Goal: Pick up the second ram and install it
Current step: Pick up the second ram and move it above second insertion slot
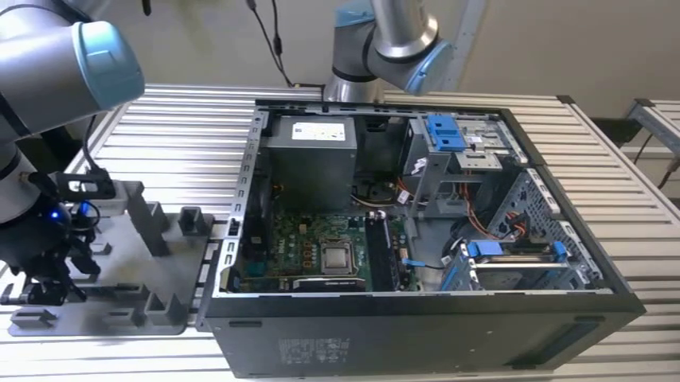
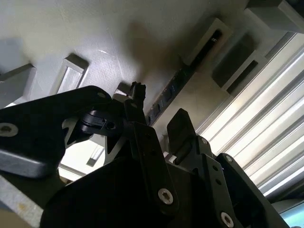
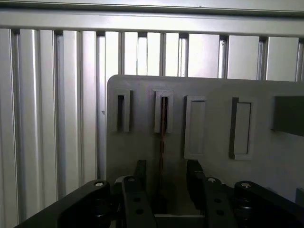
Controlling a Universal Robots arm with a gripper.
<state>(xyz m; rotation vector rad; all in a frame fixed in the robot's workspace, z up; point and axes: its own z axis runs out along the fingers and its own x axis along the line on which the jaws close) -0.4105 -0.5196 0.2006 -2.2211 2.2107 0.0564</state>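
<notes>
Grey tray (image 3: pixel 266 156) lies on ribbed metal table (image 3: pixel 57 95). Row of narrow raised slot frames across tray. Ram stick (image 3: pixel 162 137) seen edge-on as thin dark line, standing in second frame (image 3: pixel 163 111) from tray's corner. Black gripper (image 3: pixel 164 171) straddles stick, fingers (image 3: pixel 141 168) spread apart, gap on both sides, neither touching it. Dark block (image 3: pixel 287 114) at tray's far end.

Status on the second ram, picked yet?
Done: the gripper sits over the grey holder tray, lined up. In hand: nothing; jaws open either side of the second ram, which stands on edge in its tray slot, untouched in the first wrist view. Left: grip, lift, install in the open computer case.
</notes>
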